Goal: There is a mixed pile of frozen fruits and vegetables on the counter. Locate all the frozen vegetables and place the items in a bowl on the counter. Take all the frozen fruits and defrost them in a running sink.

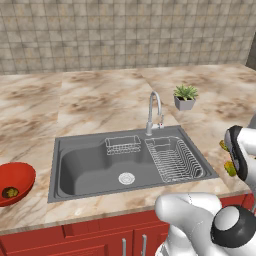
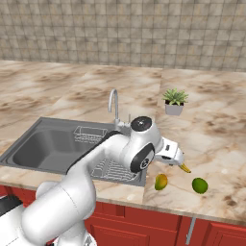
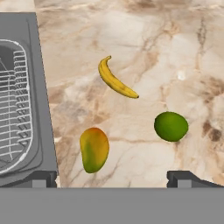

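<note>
- At the far left of the left base view, the wide glossy red bowl (image 1: 15,181) sat on the beige and brown marble counter (image 1: 100,100) with one darker green, yellow-spotted vegetable (image 1: 10,192) already in it.
- Middle of that frame: the dark grey metal sink (image 1: 90,165) held no fruit, and I could not tell whether the curved chrome tap (image 1: 154,107) was running.
- In the hand view, left to right, lay the yellow-green oval fruit with orange blush (image 3: 94,149), the small curved yellow banana (image 3: 114,80) and the round bright green vegetable (image 3: 171,126), all apart.
- Your two-finger gripper (image 3: 111,178) hung above them, fingers spread wide, holding nothing.
- You seemed to be mid-sort, choosing a pick; the next move called for centring over one piece and descending.
</note>
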